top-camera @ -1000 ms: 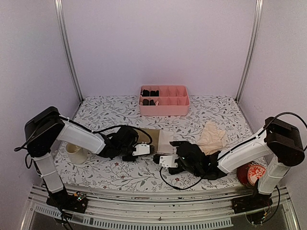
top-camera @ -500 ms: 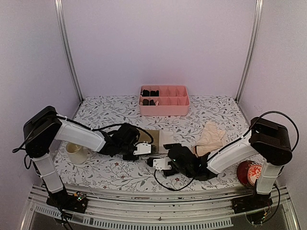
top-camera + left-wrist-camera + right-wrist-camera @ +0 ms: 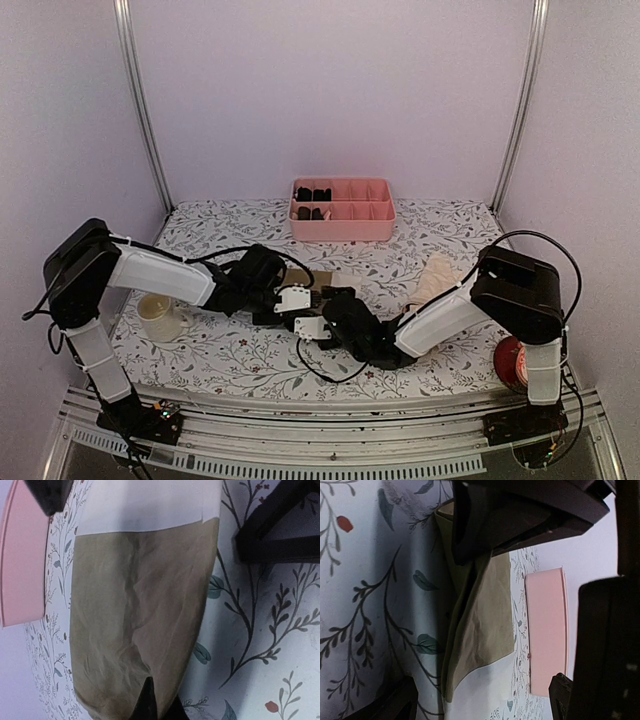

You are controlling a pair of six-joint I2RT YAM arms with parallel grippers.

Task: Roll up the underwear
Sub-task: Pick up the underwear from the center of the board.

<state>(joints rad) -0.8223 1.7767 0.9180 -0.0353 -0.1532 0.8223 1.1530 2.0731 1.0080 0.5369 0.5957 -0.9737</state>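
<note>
Olive-brown underwear (image 3: 135, 605) with a cream-white part lies on the floral table (image 3: 230, 350), its near edge clamped in the closed left gripper (image 3: 149, 702), the cloth spreading away ahead of those fingertips. The right gripper (image 3: 480, 700) stands wide apart and empty just beside the left one, the same garment's edge ahead between its fingers. Peach underwear (image 3: 440, 275) lies well behind it, beside its forearm.
</note>
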